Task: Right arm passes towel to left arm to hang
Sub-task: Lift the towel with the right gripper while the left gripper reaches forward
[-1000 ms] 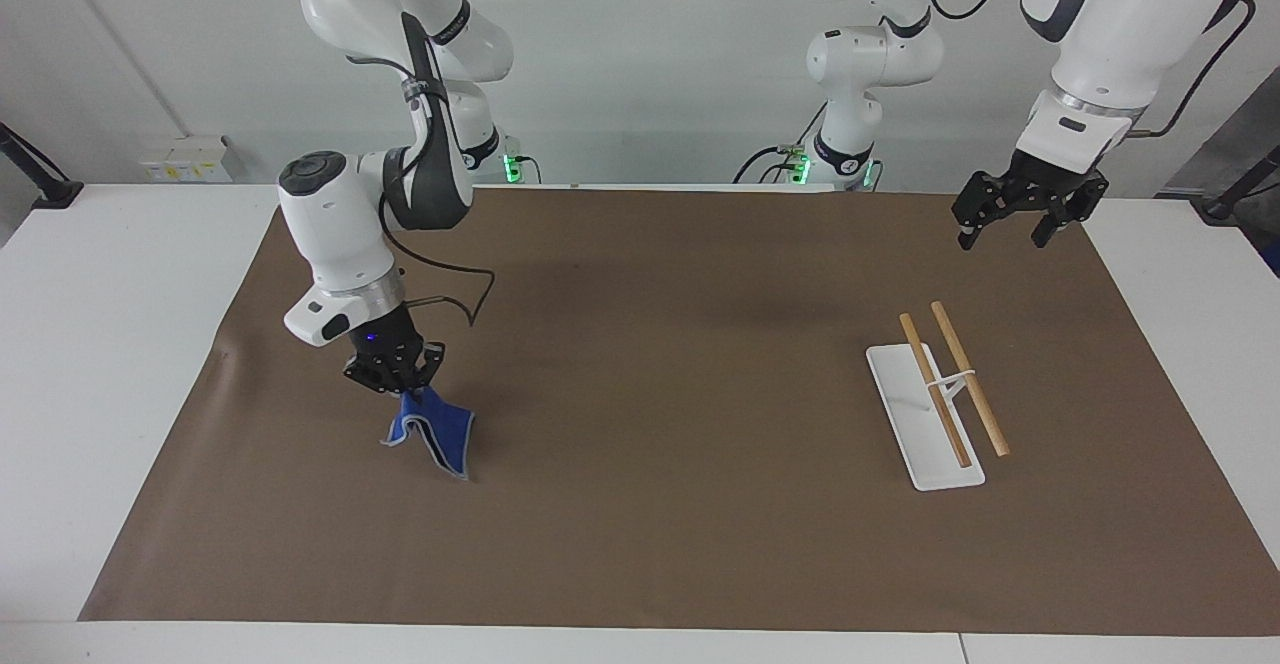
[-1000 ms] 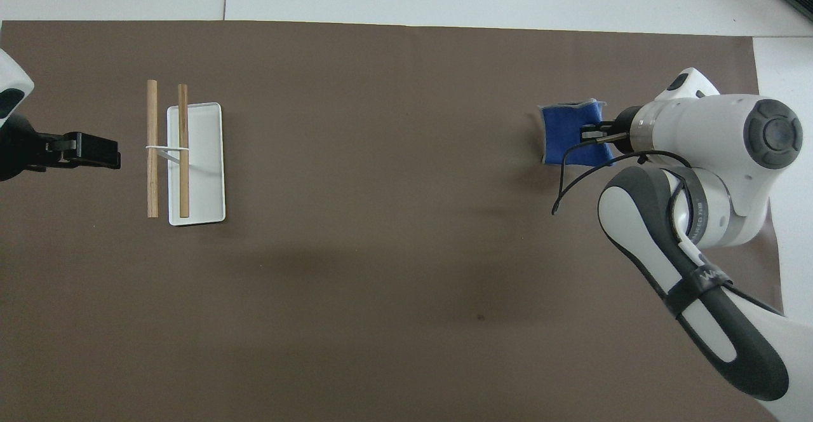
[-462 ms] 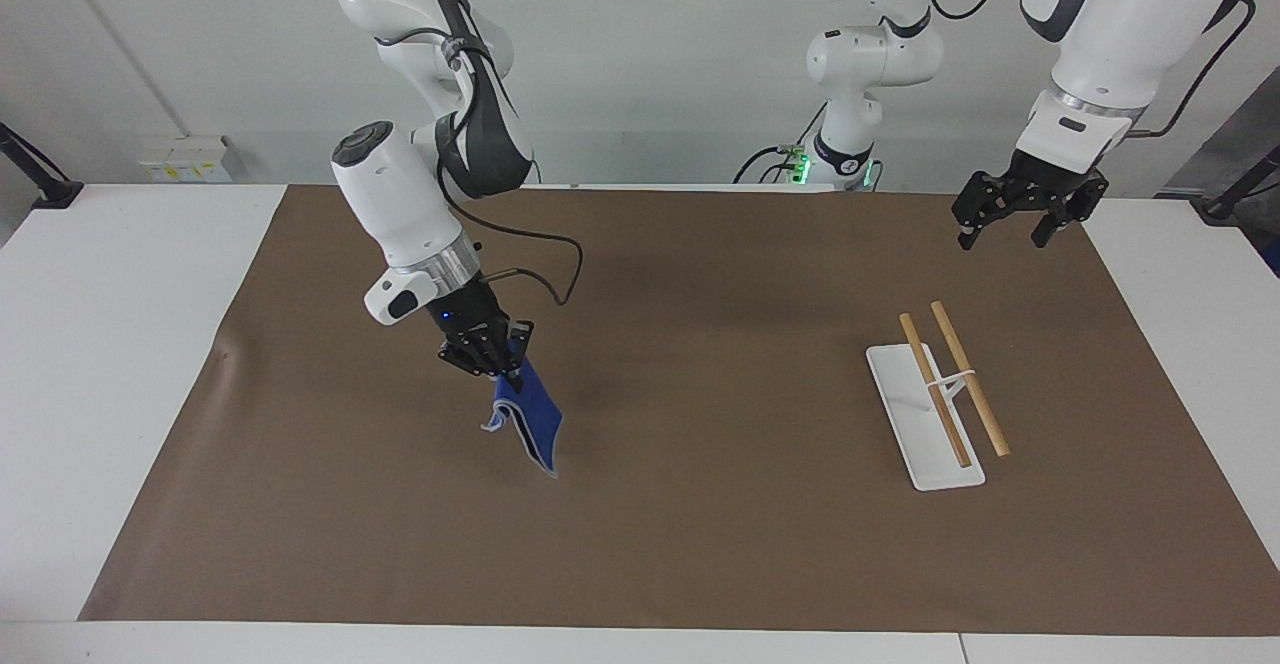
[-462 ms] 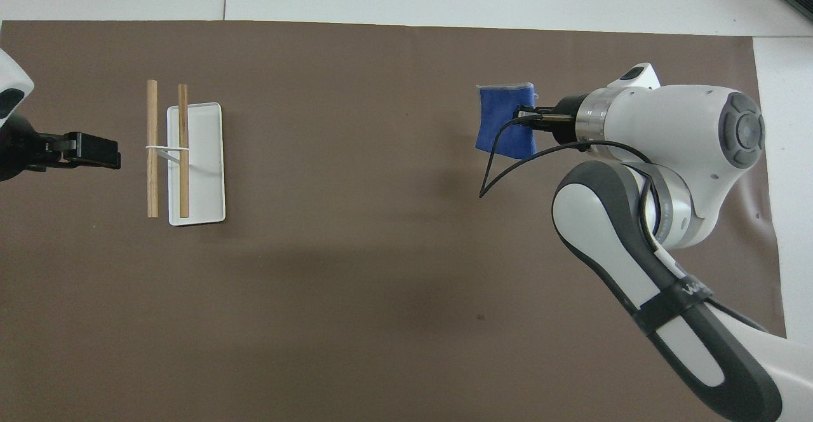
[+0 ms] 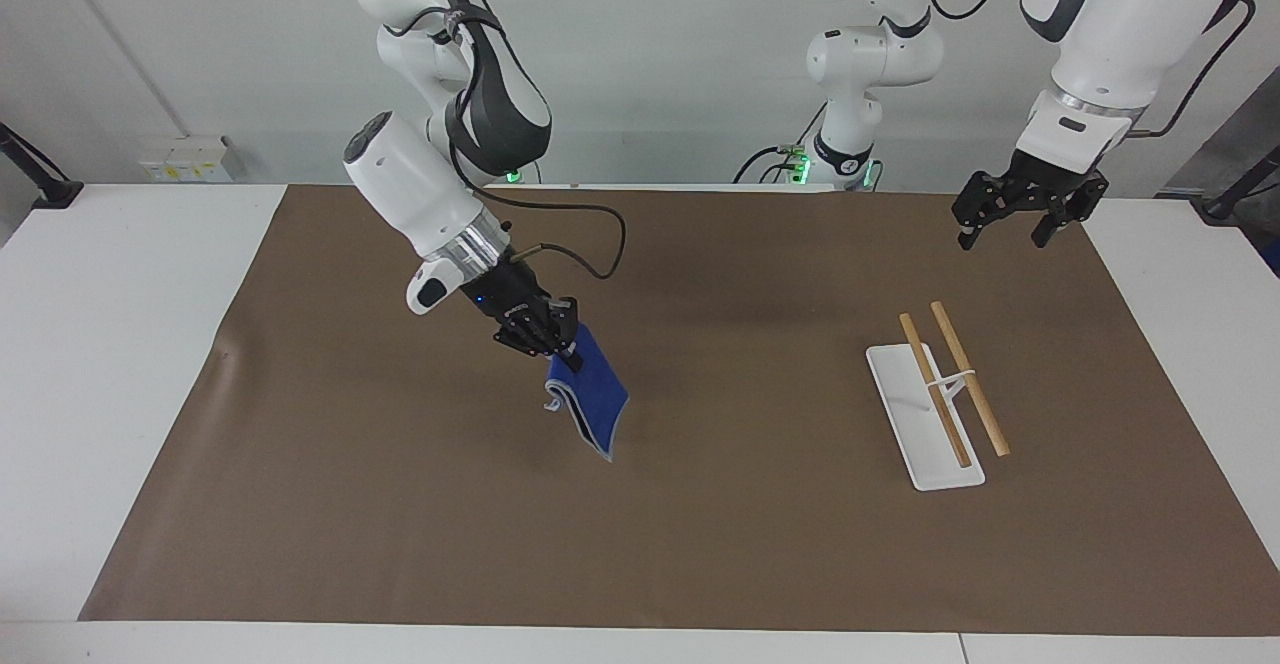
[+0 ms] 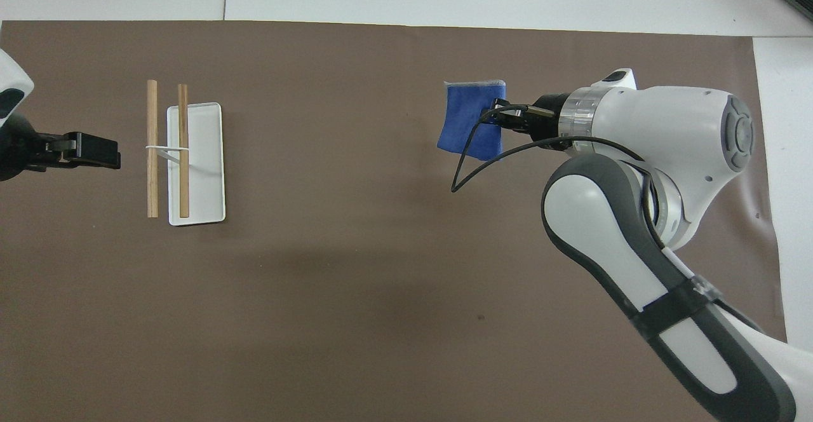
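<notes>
Counter (image 5: 120, 364): white, with a brown mat (image 5: 700, 544) covering most of it.

Right arm (image 5: 420, 184): reaches out over the mat's middle from its own end. Against 1 s ago we log a clear shift: it has lifted off the mat and swung toward the centre, wrist now tilted so the right gripper (image 5: 550, 336) points toward the left arm's end.

Left arm (image 5: 1110, 34): waits, unchanged across all 3 moments. The left gripper (image 5: 1000, 229) hangs over the mat at its own end, jaws spread and holding nothing.

Rack (image 5: 925, 414): white base with 2 wooden rails (image 5: 968, 376) on a thin stand, on the mat toward the left arm's end. Untouched.

Towel (image 5: 590, 394): blue, pale edging. Right jaws clenched on its upper corner; it hangs free in the air over the mat, roughly mid-counter, its lowest corner clear of the surface. 1 s ago that corner trailed close to the mat near the right arm's end.

Our reading: pick-up is done and the carry to the handover point is under way. The 2 grippers are well apart, so the pass has not begun. The left arm must come in and take a free edge.
</notes>
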Robot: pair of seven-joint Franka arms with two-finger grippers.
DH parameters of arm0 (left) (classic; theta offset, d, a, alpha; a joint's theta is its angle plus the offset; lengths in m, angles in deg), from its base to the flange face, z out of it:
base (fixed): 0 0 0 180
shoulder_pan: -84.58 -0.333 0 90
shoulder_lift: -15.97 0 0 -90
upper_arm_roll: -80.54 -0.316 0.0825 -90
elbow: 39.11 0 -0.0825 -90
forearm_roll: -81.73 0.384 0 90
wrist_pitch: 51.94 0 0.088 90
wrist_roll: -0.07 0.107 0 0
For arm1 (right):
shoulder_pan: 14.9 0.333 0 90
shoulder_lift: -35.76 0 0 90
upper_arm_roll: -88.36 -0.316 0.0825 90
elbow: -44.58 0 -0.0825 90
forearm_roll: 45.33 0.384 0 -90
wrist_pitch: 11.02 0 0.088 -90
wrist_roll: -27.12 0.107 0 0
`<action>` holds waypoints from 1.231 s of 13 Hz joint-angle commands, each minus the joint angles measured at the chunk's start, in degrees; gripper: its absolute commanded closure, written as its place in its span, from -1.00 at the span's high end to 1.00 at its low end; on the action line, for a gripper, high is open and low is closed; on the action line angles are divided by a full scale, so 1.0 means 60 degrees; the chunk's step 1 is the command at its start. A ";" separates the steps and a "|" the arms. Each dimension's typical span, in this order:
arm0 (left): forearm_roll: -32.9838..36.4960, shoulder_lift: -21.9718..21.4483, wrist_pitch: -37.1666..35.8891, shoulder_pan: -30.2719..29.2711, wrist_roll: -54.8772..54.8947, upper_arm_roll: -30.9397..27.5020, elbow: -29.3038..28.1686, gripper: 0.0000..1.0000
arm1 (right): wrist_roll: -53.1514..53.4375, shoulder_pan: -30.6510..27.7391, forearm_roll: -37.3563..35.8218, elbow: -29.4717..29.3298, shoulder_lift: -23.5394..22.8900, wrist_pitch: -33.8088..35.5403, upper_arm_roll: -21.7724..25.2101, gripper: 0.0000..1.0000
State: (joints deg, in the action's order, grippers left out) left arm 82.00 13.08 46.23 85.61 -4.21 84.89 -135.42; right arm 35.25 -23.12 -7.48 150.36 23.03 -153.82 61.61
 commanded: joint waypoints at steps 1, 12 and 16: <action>-0.0148 -0.0031 -0.0161 -0.0012 0.0114 -0.0007 0.0012 1.00 | 0.1074 0.0154 0.0782 0.0022 0.0349 0.0011 -0.0069 -1.00; -0.3278 -0.0630 0.0875 -0.0202 -0.1990 0.0051 -0.1434 1.00 | 0.5485 0.1312 0.2189 -0.0989 0.0160 -0.1191 -0.0084 -1.00; -0.4613 -0.0997 0.2662 -0.0144 -0.5067 0.0577 -0.2534 1.00 | 0.7110 0.1370 0.2189 -0.1560 -0.0074 -0.0927 -0.0098 -1.00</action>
State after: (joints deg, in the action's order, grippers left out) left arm 57.06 10.28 57.33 84.92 -28.21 86.69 -145.50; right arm 74.63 -14.77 4.29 143.58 24.22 -160.21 61.51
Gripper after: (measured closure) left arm 0.000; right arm 0.956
